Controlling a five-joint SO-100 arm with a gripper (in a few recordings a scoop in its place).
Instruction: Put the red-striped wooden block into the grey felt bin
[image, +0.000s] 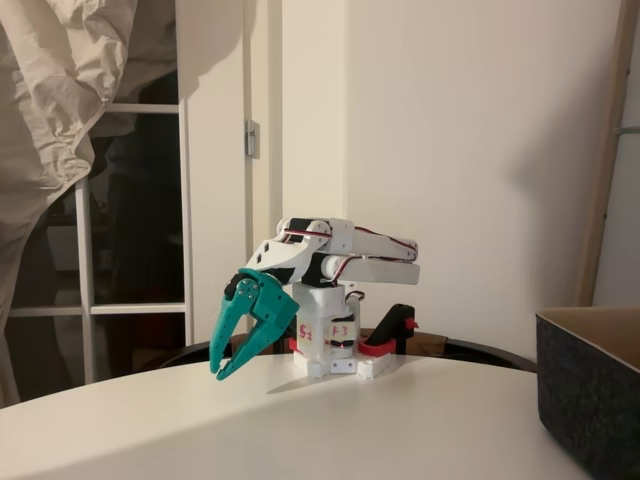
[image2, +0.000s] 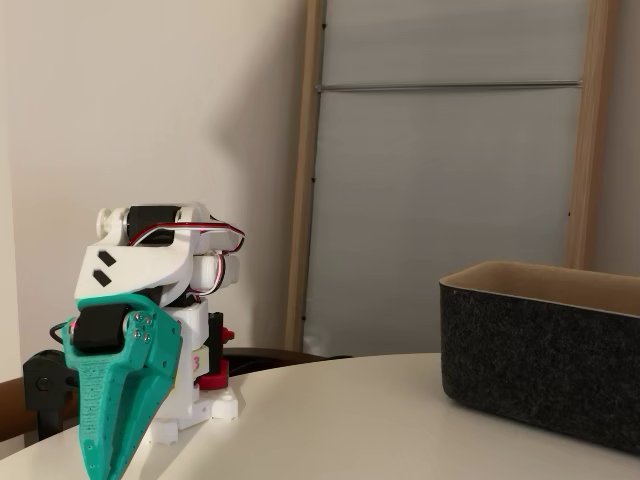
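Fingers (image: 222, 372) closed, tips together and pointing down at the tabletop (image: 330, 430), nothing between them. Arm folded over its white base, gripper hanging; can't tell how high the tips are over the surface or if touching. In the other fixed view the teal gripper (image2: 103, 462) is seen edge-on, a tapering wedge near the left edge.

Grey felt bin (image: 588, 385) sits at the right edge, well apart from the fingers, with the base between them in that view. In the other fixed view the grey felt bin (image2: 540, 375) is also right of the arm, across bare tabletop.

Red-striped wooden block: can't locate it, so direction from the fingers and its long axis can't be given. Pick not yet done, judging by empty fingers.

Materials: bin is fuzzy charcoal felt, straight walls, tan inside, open top. Fingers smooth teal plastic, pointed. Tabletop white, smooth, rounded edge.
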